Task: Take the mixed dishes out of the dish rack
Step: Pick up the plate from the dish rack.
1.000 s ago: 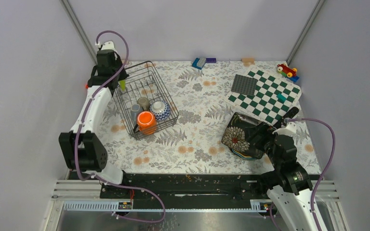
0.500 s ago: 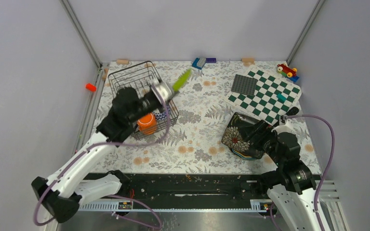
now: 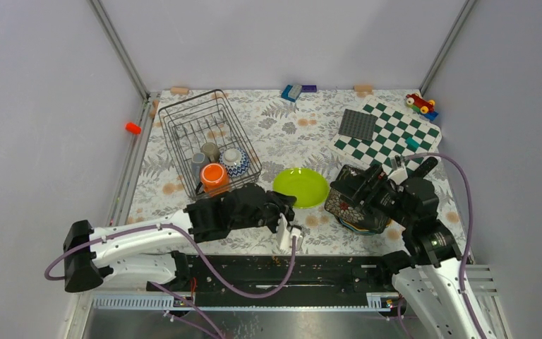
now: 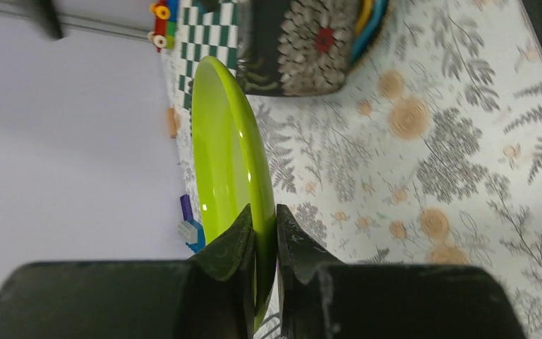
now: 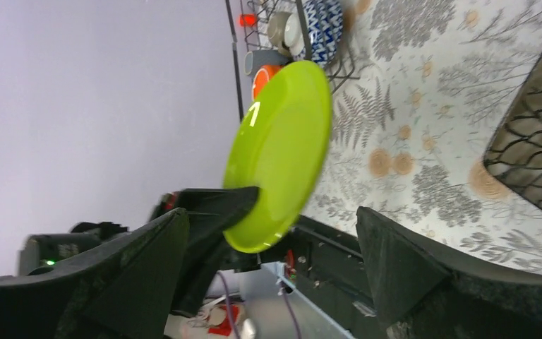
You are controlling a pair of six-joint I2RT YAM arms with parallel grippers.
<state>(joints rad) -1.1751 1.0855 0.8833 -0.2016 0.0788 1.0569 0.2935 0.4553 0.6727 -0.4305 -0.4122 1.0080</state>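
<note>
My left gripper (image 3: pixel 284 205) is shut on the near rim of a lime-green plate (image 3: pixel 300 186), held over the table's middle front. In the left wrist view the plate (image 4: pixel 229 155) stands edge-on between my fingers (image 4: pixel 234 244). The dish rack (image 3: pixel 183 121) at the left holds an orange mug (image 3: pixel 214 176), a grey cup (image 3: pixel 197 161), another cup (image 3: pixel 210 150) and a patterned bowl (image 3: pixel 234 161). My right gripper (image 3: pixel 356 185) is open and empty over a black floral square plate (image 3: pixel 349 206) lying on stacked yellow and blue plates (image 4: pixel 370 25). The right wrist view shows the lime-green plate (image 5: pixel 282 152) ahead of my open gripper (image 5: pixel 269 212).
A green-white chequered board (image 3: pixel 395 141) with a dark grey studded square (image 3: pixel 358 125) lies at the back right. A toy car (image 3: pixel 420 103) and a blue block (image 3: pixel 291 92) sit along the back edge. A small orange piece (image 3: pixel 133 128) lies left of the table.
My left arm has swung from the rack's back corner to the front middle, carrying the lime-green plate, which now lies nearly flat. My right gripper has shifted a little toward the plate.
</note>
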